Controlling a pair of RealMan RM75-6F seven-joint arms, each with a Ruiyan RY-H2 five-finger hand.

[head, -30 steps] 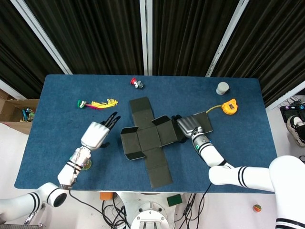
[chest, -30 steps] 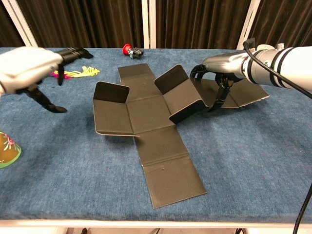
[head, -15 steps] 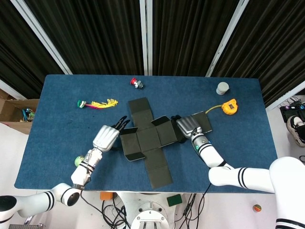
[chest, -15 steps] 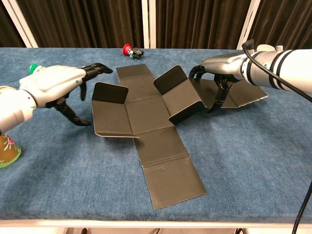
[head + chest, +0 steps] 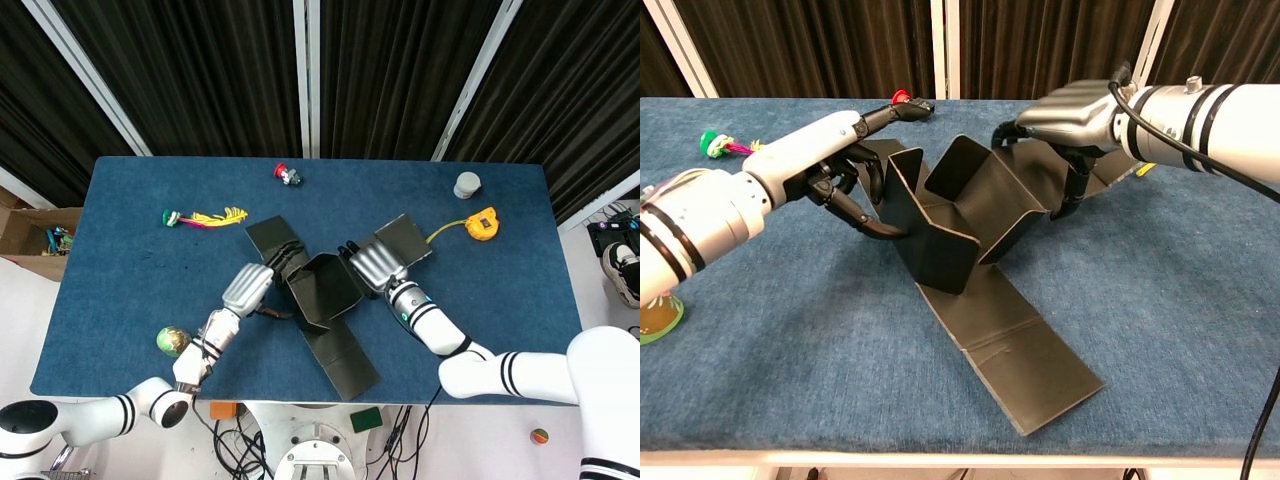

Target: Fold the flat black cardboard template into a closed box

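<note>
A black cardboard template (image 5: 322, 295) is lying near the middle of a blue table (image 5: 120, 300), partly folded. Its long axis is running diagonally, from a flat panel at the far left toward a long flat panel pointing at the near edge and slightly right. A shorter arm is crossing it and stretching away to the far right. At the centre, two side flaps are standing up, forming an open trough.

The left hand (image 5: 835, 150) is pressing its dark fingers (image 5: 872, 185) against the outside of the raised left flap; whether it is gripping the flap or only pushing it, I cannot tell. The right hand (image 5: 1070, 115) is sitting over the raised right flap with fingers curled downward, fingertips touching the cardboard behind the flap; whether it is actually holding the card is also unclear.

Further back on the table, a small red-capped object (image 5: 288, 175) is lying near the far edge, a yellow feathery toy (image 5: 205, 216) to the left, a grey cylinder (image 5: 467, 184) and a yellow tape measure (image 5: 482, 222) to the right. A round green object (image 5: 171, 341) is sitting near the front left edge.
</note>
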